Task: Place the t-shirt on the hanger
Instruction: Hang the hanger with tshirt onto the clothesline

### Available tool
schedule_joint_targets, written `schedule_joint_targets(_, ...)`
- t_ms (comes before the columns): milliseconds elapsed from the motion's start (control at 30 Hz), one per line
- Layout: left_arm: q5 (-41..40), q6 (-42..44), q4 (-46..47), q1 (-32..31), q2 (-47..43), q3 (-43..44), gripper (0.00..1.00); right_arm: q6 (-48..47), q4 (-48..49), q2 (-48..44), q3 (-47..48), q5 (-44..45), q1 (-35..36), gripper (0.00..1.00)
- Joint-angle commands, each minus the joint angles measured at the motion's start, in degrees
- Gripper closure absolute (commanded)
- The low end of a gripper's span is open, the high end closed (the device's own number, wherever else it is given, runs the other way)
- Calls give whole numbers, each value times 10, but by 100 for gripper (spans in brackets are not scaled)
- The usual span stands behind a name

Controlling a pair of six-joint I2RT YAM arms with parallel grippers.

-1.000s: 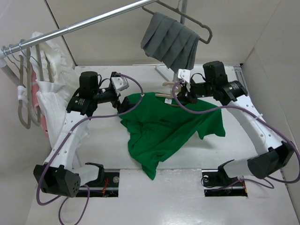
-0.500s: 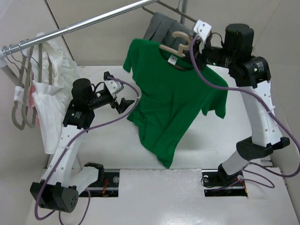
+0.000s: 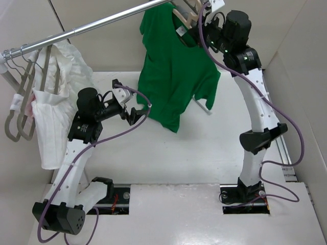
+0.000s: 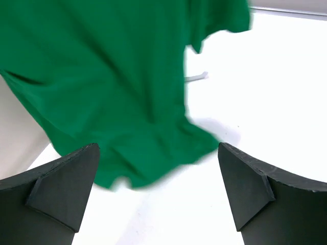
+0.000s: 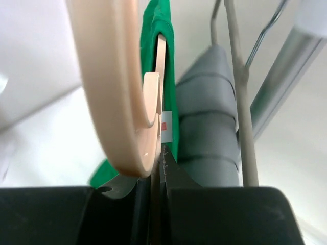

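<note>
The green t-shirt [image 3: 173, 71] hangs full length from the beige hanger [image 3: 185, 15], high at the back by the rail. My right gripper [image 3: 201, 24] is shut on the hanger just below its hook. In the right wrist view the hanger's hook [image 5: 112, 87] curves up from my right gripper [image 5: 156, 171], with the t-shirt's collar [image 5: 161, 30] and white label [image 5: 166, 125] behind it. My left gripper [image 3: 134, 113] is open and empty, beside the shirt's lower left hem. In the left wrist view the t-shirt [image 4: 102, 76] hangs ahead of the left gripper [image 4: 158, 189].
A metal rail [image 3: 92, 25] runs across the back. White garments [image 3: 56, 102] on grey hangers [image 3: 20, 112] hang at its left end. The grey pleated cloth [image 5: 207, 127] hangs right behind the t-shirt. Cardboard walls [image 3: 301, 76] close in the sides.
My right arm has lifted the hanger and t-shirt from the table up to the rail, so the shirt now hangs free. My left gripper has drawn back a little and stays open.
</note>
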Motion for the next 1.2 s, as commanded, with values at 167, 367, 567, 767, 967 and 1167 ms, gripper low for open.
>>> schedule_joint_targets(167, -5, -13, 9, -1, -46, -33, 0, 42, 233, 19, 50, 83, 56, 100)
schedule_joint_targets(367, -5, -13, 9, -1, -58, -53, 0, 53, 268, 55, 76, 136, 67, 100)
schedule_joint_targets(567, -11, -13, 9, -1, -58, -53, 0, 88, 268, 118, 113, 148, 67, 100)
schedule_joint_targets(767, -17, -8, -1, -1, -69, -58, 0, 131, 268, 174, 126, 153, 67, 100)
schedule_joint_targets(967, -17, -8, -12, -1, -79, -63, 0, 116, 268, 141, 72, 152, 82, 100)
schedule_joint_targets(1167, -17, -14, -7, -1, -85, -75, 0, 82, 268, 71, -4, 129, 88, 38)
